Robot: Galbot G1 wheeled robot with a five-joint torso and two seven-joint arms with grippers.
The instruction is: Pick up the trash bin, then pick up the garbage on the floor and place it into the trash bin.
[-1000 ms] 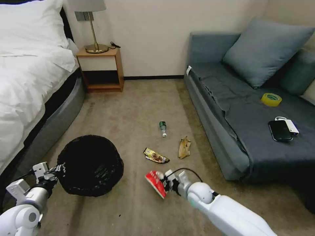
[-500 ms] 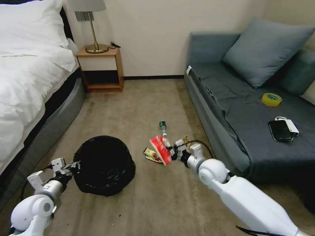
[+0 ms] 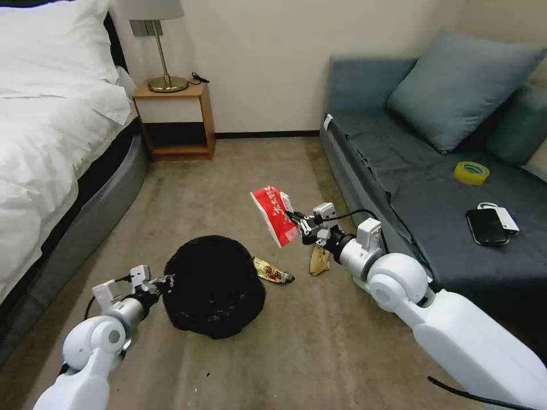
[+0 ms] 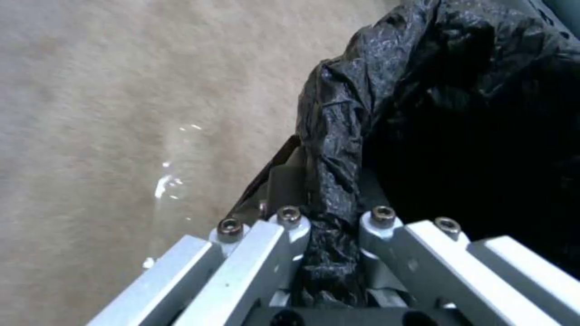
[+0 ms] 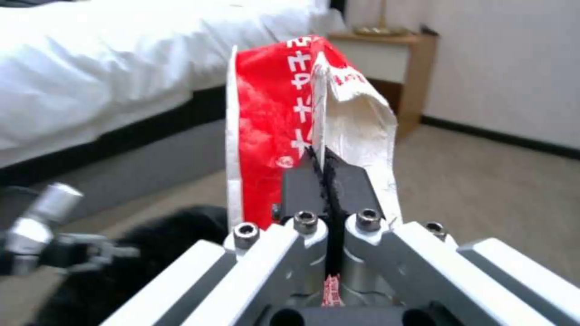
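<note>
Carpeted floor lies below: the snack packet [image 3: 274, 215], pinched by the right gripper [image 3: 297, 222], has been raised; the trash bin [image 3: 215, 286], clamped at its rim by the left gripper [image 3: 161, 282], has been brought nearer, so a drop seems close.

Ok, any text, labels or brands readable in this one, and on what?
Red-and-white snack packet in the right gripper: white characters down the red face, too blurred to quote.
Gold-brown foil wrapper on the floor: print too small to read.
Yellow tape roll on the sofa: green marking inside, unreadable.
No other text can be read.

Red-and-white packet [image 3: 274, 215] held aloft above black-lined bin [image 3: 215, 286].
</note>
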